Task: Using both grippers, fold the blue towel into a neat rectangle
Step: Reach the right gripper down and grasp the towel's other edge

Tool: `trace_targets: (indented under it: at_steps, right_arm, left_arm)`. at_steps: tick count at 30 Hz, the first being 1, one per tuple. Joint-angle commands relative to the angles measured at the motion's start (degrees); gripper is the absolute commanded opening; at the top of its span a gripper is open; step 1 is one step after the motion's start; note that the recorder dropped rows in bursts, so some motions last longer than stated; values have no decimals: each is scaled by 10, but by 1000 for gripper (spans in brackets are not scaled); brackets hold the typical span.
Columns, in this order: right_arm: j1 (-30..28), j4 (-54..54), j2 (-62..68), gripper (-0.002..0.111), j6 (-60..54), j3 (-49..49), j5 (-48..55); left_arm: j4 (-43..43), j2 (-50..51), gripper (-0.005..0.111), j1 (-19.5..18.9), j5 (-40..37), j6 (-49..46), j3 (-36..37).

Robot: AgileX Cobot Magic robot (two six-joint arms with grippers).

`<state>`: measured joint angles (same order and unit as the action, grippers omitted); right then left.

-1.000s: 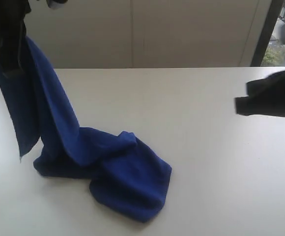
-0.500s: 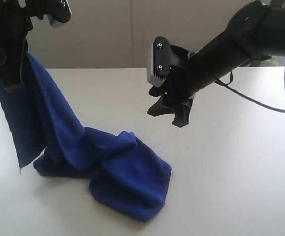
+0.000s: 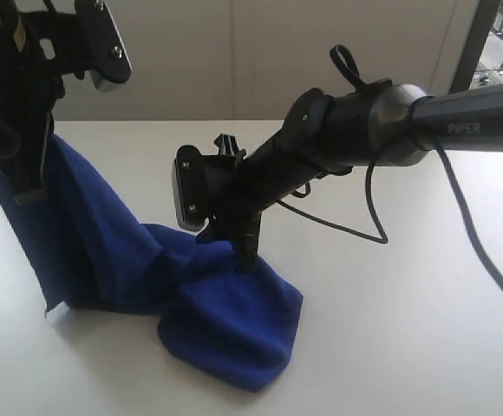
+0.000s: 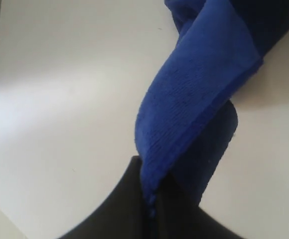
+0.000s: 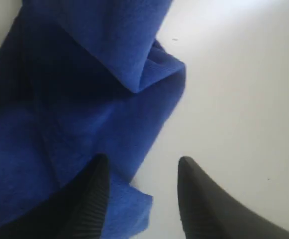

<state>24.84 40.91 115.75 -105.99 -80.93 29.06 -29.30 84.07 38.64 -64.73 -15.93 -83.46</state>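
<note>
While the left hand (image 3: 28,184) is clenched on one edge of the blue towel (image 3: 225,316), holding it up near the table's left edge, the rest of the cloth lies bunched on the table (image 3: 408,329) toward its near edge. The right hand (image 3: 241,250) is released, jaws spread low at the heap's top: one finger (image 5: 92,199) is over cloth, the other over bare table.
</note>
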Motion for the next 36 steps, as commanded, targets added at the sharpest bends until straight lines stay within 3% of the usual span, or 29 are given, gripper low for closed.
trace_targets:
  at_steps: [1, 7, 16, 19, 24, 26, 29, 36]
  right_arm:
    - [1, -32, 4, 42, -3, -5, 57]
    - [1, -52, 9, 42, -4, -5, 62]
    - [12, -56, 43, 41, -4, -5, -25]
    - [14, -64, 50, 32, -4, -5, -26]
    - [14, -65, 37, 2, 50, -5, -40]
    - [14, -74, 19, 0, 79, -5, -52]
    - [14, -165, -15, 0, 170, -5, -67]
    - [14, -520, -105, 0, 551, -5, -7]
  left_arm:
    - [6, -7, 0, -3, -52, 8, 38]
    - [3, -7, 0, -3, -52, 8, 57]
    - [3, -7, 0, -3, -52, 9, 57]
    - [3, -7, 0, -3, -52, 9, 57]
    - [3, -7, 0, -3, -52, 9, 57]
    - [2, -7, 0, -3, -52, 9, 57]
    - [-7, -7, 0, -3, -52, 10, 57]
    - [-131, -8, 0, -3, -52, 93, 57]
